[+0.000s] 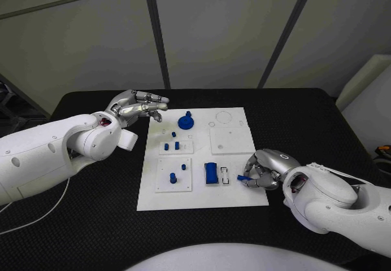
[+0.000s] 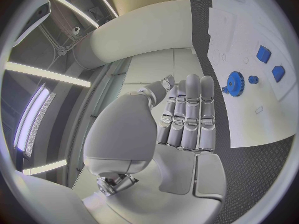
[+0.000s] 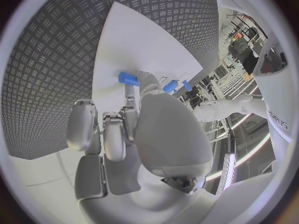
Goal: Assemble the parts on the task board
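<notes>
The white task board (image 1: 236, 195) lies mid-table. On it are a blue gear (image 1: 186, 120), several small blue pegs (image 1: 172, 146) and a blue block (image 1: 211, 172) beside a narrow slot (image 1: 224, 174). My right hand (image 1: 265, 168) hovers above the board's right edge and pinches a small blue part (image 1: 243, 178) at its fingertips, over the board near the slot. The right wrist view shows that part (image 3: 129, 78) against a fingertip (image 3: 144, 79). My left hand (image 1: 138, 106) hovers off the board's far left corner, fingers straight, holding nothing. The left wrist view shows that hand (image 2: 187, 119) and the gear (image 2: 234, 82).
A raised white square plate (image 1: 230, 140) sits on the board's right half, with round holes (image 1: 223, 117) beyond it. Black table (image 1: 98, 220) surrounds the board. Two smaller white plates (image 1: 175, 175) carry pegs on the board's left half.
</notes>
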